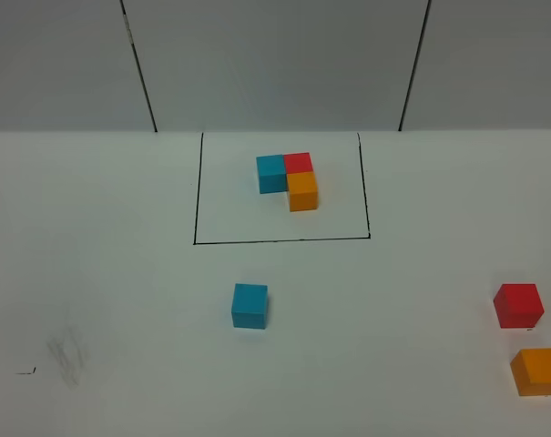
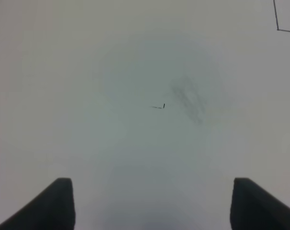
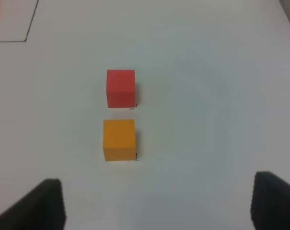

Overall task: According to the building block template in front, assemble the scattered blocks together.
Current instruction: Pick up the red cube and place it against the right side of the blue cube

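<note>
The building block template point(image 1: 289, 179) sits inside a thin black drawn rectangle at the back middle: blue, red and orange cubes joined in an L. Of the scattered blocks, the blue block point(image 1: 249, 305) lies alone in front of the rectangle. Far right lie the red block point(image 1: 518, 305) point(image 3: 121, 88) and, nearer the front, the orange block point(image 1: 537, 371) point(image 3: 119, 139). Neither arm shows in the exterior high view. My right gripper point(image 3: 156, 203) hangs open short of the orange block. Over bare table, my left gripper point(image 2: 152, 203) is open and empty.
The white table carries a small black mark point(image 1: 25, 370) point(image 2: 159, 106) and a grey smudge point(image 1: 67, 353) point(image 2: 188, 98) at the front left. A corner of the drawn rectangle point(image 2: 278, 28) point(image 3: 26, 39) shows in both wrist views. A grey panelled wall stands behind.
</note>
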Robot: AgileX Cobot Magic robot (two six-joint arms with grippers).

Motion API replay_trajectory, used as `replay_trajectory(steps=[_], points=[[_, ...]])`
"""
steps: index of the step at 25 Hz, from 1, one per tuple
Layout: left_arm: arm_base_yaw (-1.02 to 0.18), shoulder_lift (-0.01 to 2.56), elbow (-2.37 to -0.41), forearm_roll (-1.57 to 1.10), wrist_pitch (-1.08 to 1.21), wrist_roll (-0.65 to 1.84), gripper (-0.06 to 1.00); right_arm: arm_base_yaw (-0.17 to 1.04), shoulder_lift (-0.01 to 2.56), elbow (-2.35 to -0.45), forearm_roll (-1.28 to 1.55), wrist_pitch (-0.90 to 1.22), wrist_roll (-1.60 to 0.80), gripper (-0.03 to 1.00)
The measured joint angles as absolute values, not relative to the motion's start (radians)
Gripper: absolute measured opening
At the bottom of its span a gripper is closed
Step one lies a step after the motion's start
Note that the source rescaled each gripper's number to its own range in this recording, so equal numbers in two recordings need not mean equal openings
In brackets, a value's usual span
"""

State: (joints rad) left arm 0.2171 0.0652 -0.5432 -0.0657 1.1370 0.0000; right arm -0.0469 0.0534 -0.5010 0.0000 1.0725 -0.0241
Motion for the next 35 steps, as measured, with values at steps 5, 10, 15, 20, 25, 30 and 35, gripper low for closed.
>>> replay_trajectory(steps=[5,10,15,20,25,30,35], points=[[0.217,0.065,-0.543,-0.066,1.137,0.006,0.61,-0.047,0.053,-0.501,0.0,1.073,-0.024,0.62],[0.217,0.065,-0.543,-0.066,1.137,0.0,0.61,-0.047,0.053,-0.501,0.0,1.073,-0.024,0.62],[0.217,0.065,-0.543,-0.066,1.137,0.0,0.61,-0.047,0.053,-0.501,0.0,1.073,-0.024,0.62],[0.217,0.065,-0.543,-0.066,1.137,0.0,0.61,-0.047,0.053,-0.501,0.0,1.073,-0.024,0.62],[0.217,0.065,-0.543,-0.066,1.137,0.0,0.61,-0.047,0.053,-0.501,0.0,1.073,-0.024,0.62],[0.217,0.065,-0.543,-0.066,1.137,0.0,0.61,-0.047,0.053,-0.501,0.0,1.073,-0.024,0.62],[0.217,0.065,-0.543,-0.066,1.137,0.0,0.61,-0.047,0.053,-0.501,0.0,1.073,-0.024,0.62]])
